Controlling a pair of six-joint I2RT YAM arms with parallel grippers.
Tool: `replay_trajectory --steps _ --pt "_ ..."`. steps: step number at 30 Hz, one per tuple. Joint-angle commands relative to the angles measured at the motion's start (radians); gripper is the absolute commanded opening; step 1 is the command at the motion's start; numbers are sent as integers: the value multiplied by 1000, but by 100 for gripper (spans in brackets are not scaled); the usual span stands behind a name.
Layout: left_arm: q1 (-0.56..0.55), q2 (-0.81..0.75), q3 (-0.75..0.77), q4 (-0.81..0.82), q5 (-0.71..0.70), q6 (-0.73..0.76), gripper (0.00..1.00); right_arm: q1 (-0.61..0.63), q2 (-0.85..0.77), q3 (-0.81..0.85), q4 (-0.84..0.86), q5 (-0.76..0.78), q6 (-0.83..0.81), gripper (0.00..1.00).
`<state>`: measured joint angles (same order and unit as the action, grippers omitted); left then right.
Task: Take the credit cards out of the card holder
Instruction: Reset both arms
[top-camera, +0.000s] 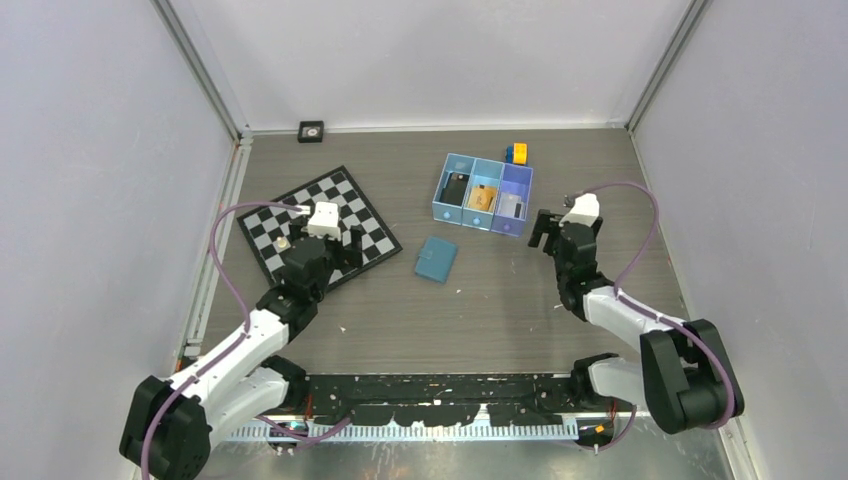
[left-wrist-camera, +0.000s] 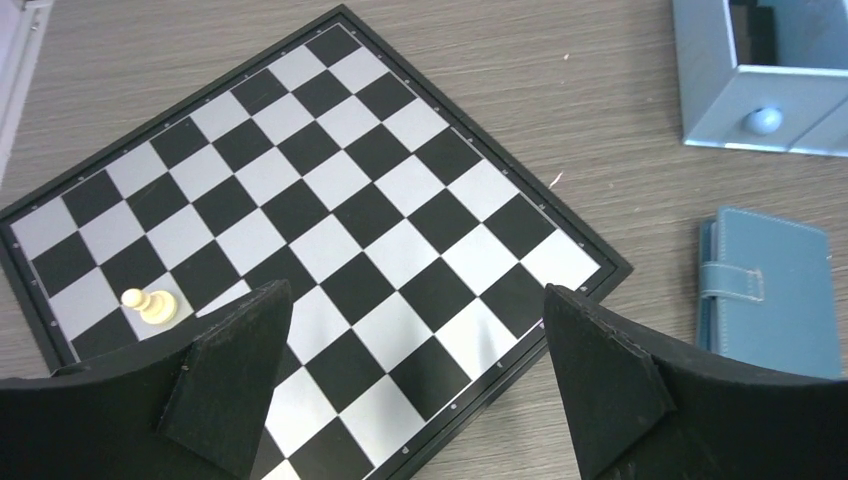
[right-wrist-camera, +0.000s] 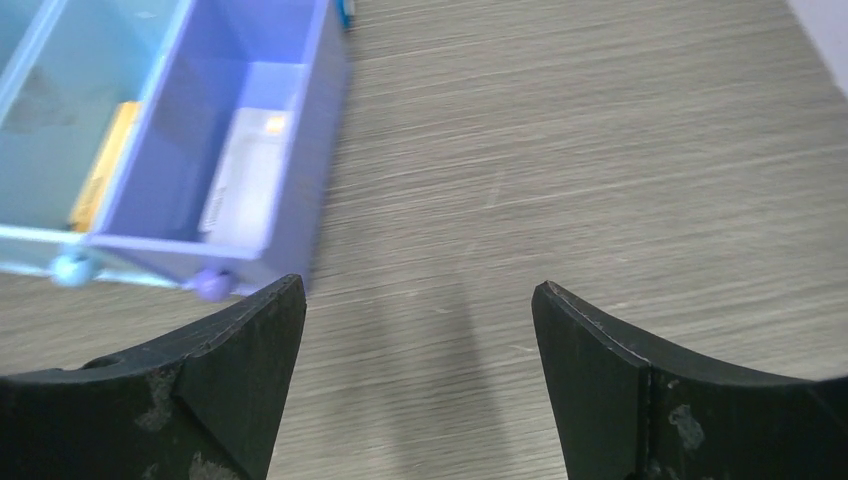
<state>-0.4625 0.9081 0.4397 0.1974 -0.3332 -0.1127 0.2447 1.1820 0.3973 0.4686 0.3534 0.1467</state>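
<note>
Flat stitched blue card holder (top-camera: 437, 259) closed on woodgrain table (top-camera: 500, 310), both jaws wide apart, empty.

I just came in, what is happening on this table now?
Nothing is held at this moment. The left tool, open, hangs over the chessboard; the right tool, open, is beside the tray. The blue card holder lies closed on the table. A black card, an orange card and a grey card each lie in one tray compartment.

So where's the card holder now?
In the top view the card holder lies closed near centre, between the chessboard on its left and the blue tray behind it.
</note>
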Motion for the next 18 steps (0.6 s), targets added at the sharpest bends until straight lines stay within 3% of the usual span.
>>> replay_trajectory --steps 1,4,10,13,15,16,18 --pt "6 0 -9 87 -32 64 96 -92 15 -45 219 -24 -44 89" --pt "9 38 -26 131 -39 88 93 -124 56 -81 326 -34 -110 89" --pt "28 92 -62 225 -81 108 95 -142 179 -103 439 46 -71 90" --pt "31 90 -84 262 -58 134 95 -145 292 -165 654 177 -16 87" --pt "31 83 -85 256 -50 134 95 -145 430 -201 877 158 -52 83" --pt "31 79 -89 257 -58 133 96 -123 436 -202 882 154 -76 82" --pt "31 76 -99 270 -73 134 97 -133 383 -139 678 94 -70 79"
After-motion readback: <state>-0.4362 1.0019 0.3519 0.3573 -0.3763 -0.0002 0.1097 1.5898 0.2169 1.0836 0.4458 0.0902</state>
